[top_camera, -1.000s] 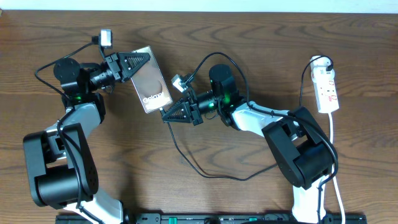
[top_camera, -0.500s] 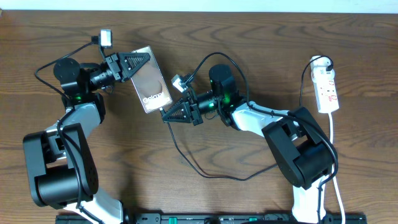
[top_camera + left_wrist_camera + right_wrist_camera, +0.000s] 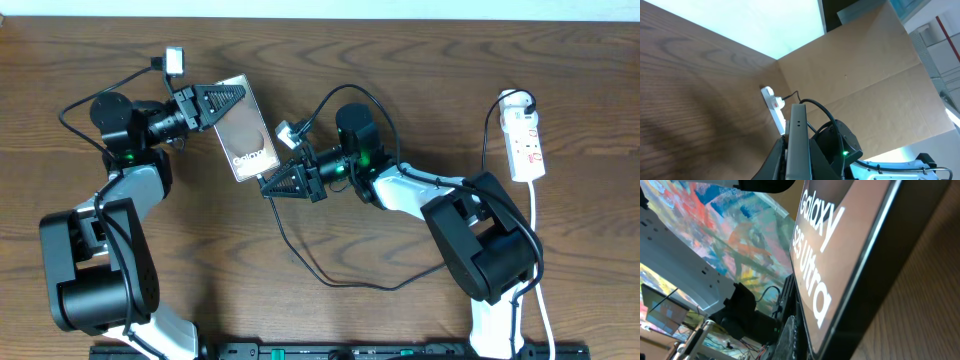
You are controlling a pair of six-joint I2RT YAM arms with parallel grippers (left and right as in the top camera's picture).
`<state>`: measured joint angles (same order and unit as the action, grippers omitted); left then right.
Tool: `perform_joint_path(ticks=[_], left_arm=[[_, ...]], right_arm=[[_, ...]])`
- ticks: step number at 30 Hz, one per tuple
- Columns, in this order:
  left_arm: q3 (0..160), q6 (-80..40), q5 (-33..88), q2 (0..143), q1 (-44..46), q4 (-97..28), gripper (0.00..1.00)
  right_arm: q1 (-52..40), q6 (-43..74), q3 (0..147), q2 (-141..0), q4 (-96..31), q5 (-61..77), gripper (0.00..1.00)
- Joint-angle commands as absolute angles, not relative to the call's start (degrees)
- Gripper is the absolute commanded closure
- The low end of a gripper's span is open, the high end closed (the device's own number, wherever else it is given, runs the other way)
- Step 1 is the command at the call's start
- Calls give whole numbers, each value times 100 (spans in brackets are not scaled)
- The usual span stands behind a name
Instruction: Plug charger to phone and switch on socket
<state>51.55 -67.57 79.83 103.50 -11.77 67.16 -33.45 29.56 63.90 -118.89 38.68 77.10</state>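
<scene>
The phone (image 3: 245,138) is a brownish slab with white text, lying slanted at the upper middle. My left gripper (image 3: 226,101) is shut on its far end. In the left wrist view the phone (image 3: 798,135) shows edge-on between the fingers. My right gripper (image 3: 268,184) sits at the phone's near end, its fingers closed to a point where the thin black charger cable (image 3: 330,282) starts. The plug tip is hidden. The right wrist view shows the phone's face (image 3: 840,245) with "Galaxy S25 Ultra" on it. The white socket (image 3: 525,140) lies at the far right.
The charger cable loops over the wood below the right arm (image 3: 420,190). The socket's white cord (image 3: 535,240) runs down the right edge. In the left wrist view the socket (image 3: 774,102) lies beyond the phone, before a brown cardboard wall (image 3: 865,75).
My left arm and the phone have shifted very slightly to the right. The right arm and the cable have not moved.
</scene>
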Motion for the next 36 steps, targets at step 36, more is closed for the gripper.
perform_joint_path(ticks=[36], left_arm=[[5186, -6709, 8291, 10274, -1144, 6783, 93]], right_arm=[[-3286, 2952, 6405, -11907, 3898, 7662, 99]])
